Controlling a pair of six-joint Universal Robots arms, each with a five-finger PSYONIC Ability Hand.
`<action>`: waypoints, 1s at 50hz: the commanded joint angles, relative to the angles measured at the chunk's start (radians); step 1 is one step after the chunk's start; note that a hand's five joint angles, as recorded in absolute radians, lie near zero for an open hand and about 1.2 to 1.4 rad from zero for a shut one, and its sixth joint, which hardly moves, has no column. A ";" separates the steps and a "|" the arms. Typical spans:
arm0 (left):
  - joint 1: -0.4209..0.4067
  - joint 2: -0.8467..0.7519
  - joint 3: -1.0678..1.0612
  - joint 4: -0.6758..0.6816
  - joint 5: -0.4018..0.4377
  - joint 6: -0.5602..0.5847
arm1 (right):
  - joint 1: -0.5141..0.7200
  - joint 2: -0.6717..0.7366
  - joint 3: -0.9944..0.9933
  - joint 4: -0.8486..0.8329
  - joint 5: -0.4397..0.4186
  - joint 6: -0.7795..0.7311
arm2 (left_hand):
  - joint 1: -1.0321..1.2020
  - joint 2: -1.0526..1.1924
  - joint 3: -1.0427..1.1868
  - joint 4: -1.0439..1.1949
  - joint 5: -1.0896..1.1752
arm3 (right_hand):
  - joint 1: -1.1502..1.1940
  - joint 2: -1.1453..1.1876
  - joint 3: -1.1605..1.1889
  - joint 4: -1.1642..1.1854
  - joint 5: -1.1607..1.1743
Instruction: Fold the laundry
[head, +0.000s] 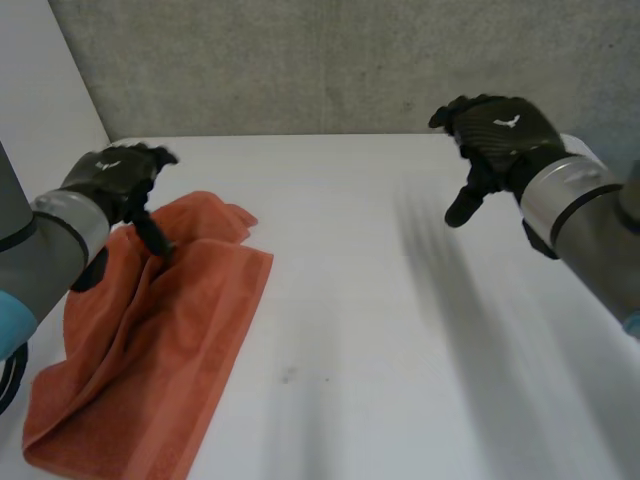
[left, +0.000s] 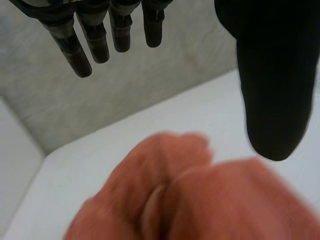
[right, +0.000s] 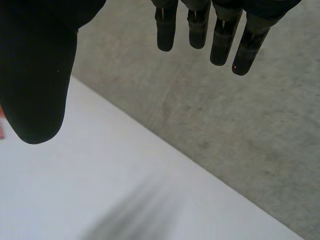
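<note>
White table (head: 400, 330); rumpled orange towel (head: 150, 350) lying at left side.

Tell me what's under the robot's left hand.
The orange towel lies rumpled under the open left hand, on the white table. Whatever the towel's folds cover cannot be seen.

One rumpled orange terry-cloth towel (head: 150, 340), at eight o'clock on one flat white surface (head: 400, 330). Two black mechanical hands: left hand (head: 115, 175) at ten o'clock, right hand (head: 490, 135) at two o'clock.
</note>
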 joint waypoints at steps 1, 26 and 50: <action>0.147 -0.084 -0.056 0.050 -0.034 0.154 | 0.070 0.053 0.015 0.001 0.004 -0.077 | 0.026 0.020 0.021 0.023 0.013 | -0.035 -0.045 -0.037 -0.057 -0.066; 0.256 -0.287 -0.056 0.194 0.042 0.228 | 0.125 0.162 0.024 0.001 0.007 -0.091 | 1.212 1.206 1.206 1.209 1.199 | -0.035 -0.045 -0.037 -0.057 -0.066; -0.211 -0.121 -0.010 0.194 0.159 -0.048 | 0.039 0.081 -0.020 0.001 0.010 -0.085 | 1.212 1.206 1.206 1.209 1.199 | -0.035 -0.045 -0.037 -0.057 -0.066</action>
